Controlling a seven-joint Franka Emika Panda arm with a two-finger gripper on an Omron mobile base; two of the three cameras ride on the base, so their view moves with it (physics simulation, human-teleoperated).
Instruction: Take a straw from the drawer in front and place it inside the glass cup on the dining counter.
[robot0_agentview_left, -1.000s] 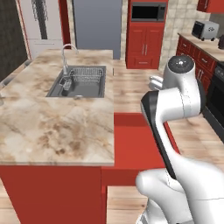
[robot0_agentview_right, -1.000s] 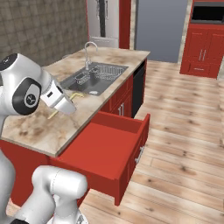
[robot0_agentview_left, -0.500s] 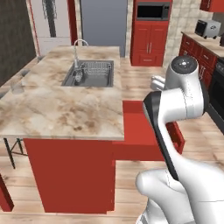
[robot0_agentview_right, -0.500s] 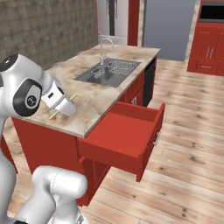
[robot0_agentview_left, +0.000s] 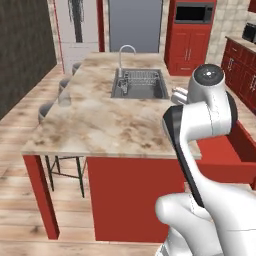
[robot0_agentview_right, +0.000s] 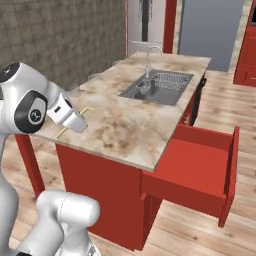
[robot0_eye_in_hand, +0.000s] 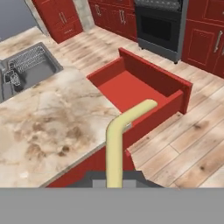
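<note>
1. We saw the gripper (robot0_agentview_right: 80, 122) pinched on the straw (robot0_eye_in_hand: 119, 135), held above the dining counter (robot0_agentview_right: 125, 130).
2. The drawer (robot0_agentview_right: 200, 170) stood open beside the counter.
3. The glass cup (robot0_agentview_right: 75, 93) stood near the counter's edge.

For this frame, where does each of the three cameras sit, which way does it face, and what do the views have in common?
Left base view: behind the arm on its left, looking forward and down over the dining counter and sink; white arm at lower right.
Right base view: behind on the right, facing the same counter and the open drawer; arm at left, gripper shut on the straw.
Hand view: on the hand, looking along the straw at the drawer.
Shared: counter, sink and drawer appear in all three.
</note>
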